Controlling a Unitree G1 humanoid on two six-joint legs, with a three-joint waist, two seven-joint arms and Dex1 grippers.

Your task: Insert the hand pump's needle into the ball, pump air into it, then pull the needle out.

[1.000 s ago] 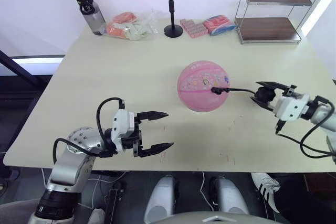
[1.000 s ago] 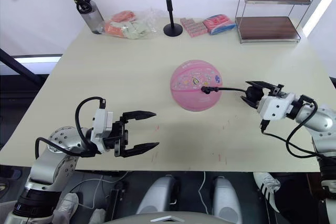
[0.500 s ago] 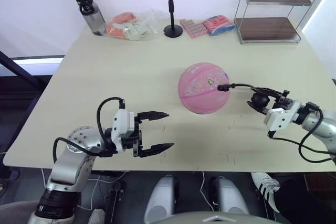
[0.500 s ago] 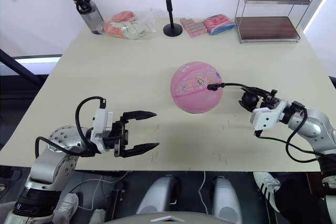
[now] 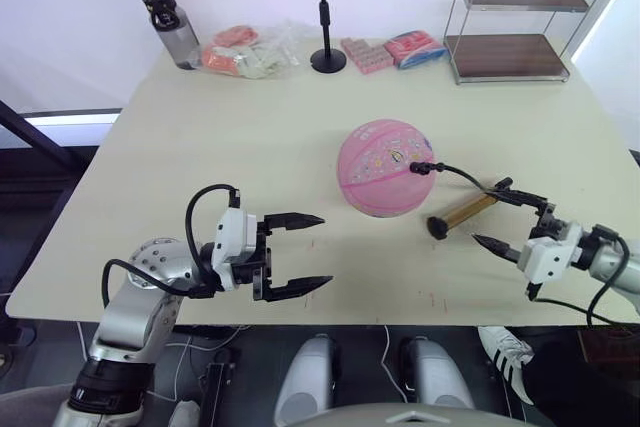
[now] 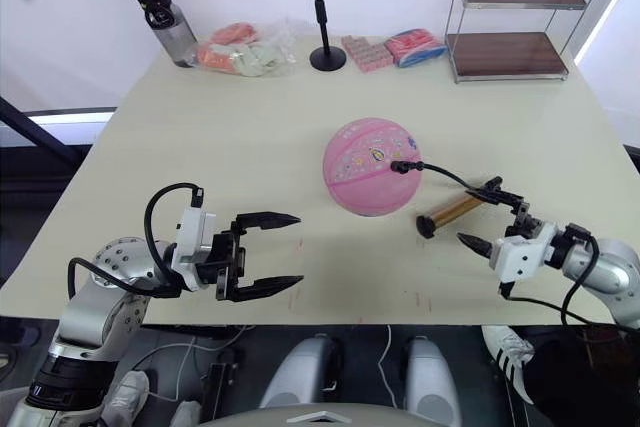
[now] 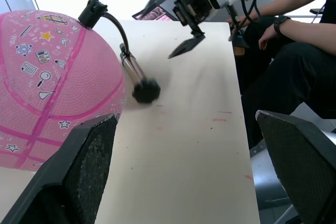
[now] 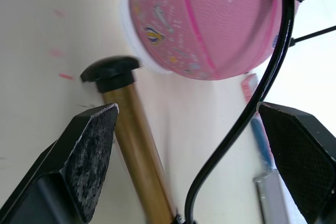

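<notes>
The ball (image 5: 385, 167) sat near the middle of the table (image 5: 200, 147). The pump (image 5: 463, 213) lay on the table just right of the ball, its hose (image 5: 455, 174) arching up to the ball's right side, where the black end fitting met the surface; the needle itself could not be made out. The right gripper (image 5: 505, 219) sat spread near the front right edge, just beside the pump and holding nothing. The left gripper (image 5: 300, 252) hovered spread and empty near the front edge, well apart from the ball.
</notes>
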